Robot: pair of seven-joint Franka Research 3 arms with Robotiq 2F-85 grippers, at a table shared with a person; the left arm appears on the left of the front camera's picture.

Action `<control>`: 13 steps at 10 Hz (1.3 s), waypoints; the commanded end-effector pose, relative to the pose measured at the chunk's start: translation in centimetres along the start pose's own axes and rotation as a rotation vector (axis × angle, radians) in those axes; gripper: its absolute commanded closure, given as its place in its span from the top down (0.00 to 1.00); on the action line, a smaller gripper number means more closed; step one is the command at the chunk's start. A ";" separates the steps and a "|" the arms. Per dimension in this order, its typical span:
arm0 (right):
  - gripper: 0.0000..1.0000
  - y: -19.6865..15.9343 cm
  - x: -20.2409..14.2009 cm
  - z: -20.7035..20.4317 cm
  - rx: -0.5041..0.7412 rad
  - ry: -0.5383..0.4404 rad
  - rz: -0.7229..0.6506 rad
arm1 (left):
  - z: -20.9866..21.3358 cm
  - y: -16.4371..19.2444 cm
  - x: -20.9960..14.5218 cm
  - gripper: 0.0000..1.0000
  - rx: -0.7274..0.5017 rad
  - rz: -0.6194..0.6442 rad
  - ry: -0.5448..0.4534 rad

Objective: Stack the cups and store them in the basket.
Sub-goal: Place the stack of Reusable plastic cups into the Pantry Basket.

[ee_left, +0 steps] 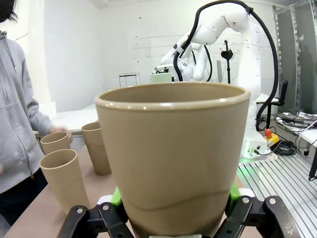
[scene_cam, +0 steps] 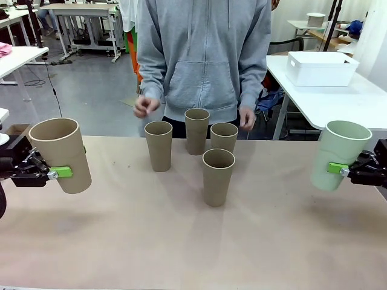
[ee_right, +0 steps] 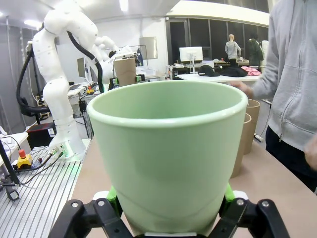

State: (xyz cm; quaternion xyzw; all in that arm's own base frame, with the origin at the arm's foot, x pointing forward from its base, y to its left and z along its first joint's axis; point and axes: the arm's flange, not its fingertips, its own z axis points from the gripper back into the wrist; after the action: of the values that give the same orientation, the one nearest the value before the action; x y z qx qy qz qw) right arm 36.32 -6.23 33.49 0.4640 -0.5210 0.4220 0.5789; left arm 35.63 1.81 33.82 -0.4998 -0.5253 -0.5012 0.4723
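**At both table ends, a cup in each grip**

On the robot's left side, the left gripper (scene_cam: pixel 60 171) is clamped on a tan cup (scene_cam: pixel 60 154), its green pads pressing the wall in the cup's lower half. The cup hangs clear of the table (scene_cam: pixel 181 248), mouth up and leaning a little, with its shadow on the brown surface below. In the left wrist view, the same cup stands wide between the two fingers, one green pad on each side of it.

On the opposite side, the right gripper (scene_cam: pixel 338 170) is closed around the pale green cup (scene_cam: pixel 340 154) in the same way, pads low on the wall. That cup is also mouth up and slightly tilted, near the table's right edge.

Between the two arms, four more tan cups stand upright in a loose cluster toward the far side of the table. The nearest cup (scene_cam: pixel 218 177) stands in front. Behind it come the left cup (scene_cam: pixel 158 145), the middle cup (scene_cam: pixel 196 131) farthest back, and the right cup (scene_cam: pixel 224 138), which is partly hidden by the nearest one. None of them is stacked.

Behind the cluster stands a person (scene_cam: pixel 202 54) in a grey hooded top. One hand (scene_cam: pixel 145 107) hovers above the left cup, and the other hand (scene_cam: pixel 247 118) hangs beside the right cup.

Farther off, the white basket (scene_cam: pixel 320 75) sits on a separate white table at the back right, well apart from all the cups.
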 end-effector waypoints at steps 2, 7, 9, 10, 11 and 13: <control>0.84 0.0 0.1 -0.2 0.000 0.009 0.014 | -0.1 0.0 0.2 0.84 -0.001 -0.004 -0.002; 0.84 0.0 0.1 -0.2 0.000 0.009 0.014 | -0.1 0.0 0.2 0.84 -0.001 -0.004 -0.002; 0.84 0.0 0.1 -0.2 0.000 0.009 0.014 | -0.1 0.0 0.2 0.84 -0.001 -0.004 -0.002; 0.84 0.0 0.1 -0.2 0.000 0.009 0.014 | -0.1 0.0 0.2 0.84 -0.001 -0.004 -0.002; 0.84 0.0 0.1 -0.2 0.000 0.009 0.014 | -0.1 0.0 0.2 0.84 -0.001 -0.004 -0.002; 0.84 0.0 0.1 -0.2 0.000 0.009 0.014 | -0.1 0.0 0.2 0.84 -0.001 -0.004 -0.002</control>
State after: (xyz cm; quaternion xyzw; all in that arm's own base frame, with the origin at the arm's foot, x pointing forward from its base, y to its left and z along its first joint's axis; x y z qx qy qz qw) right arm 36.32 -6.23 33.49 0.4640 -0.5210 0.4220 0.5790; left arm 35.63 1.81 33.82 -0.4998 -0.5253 -0.5012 0.4723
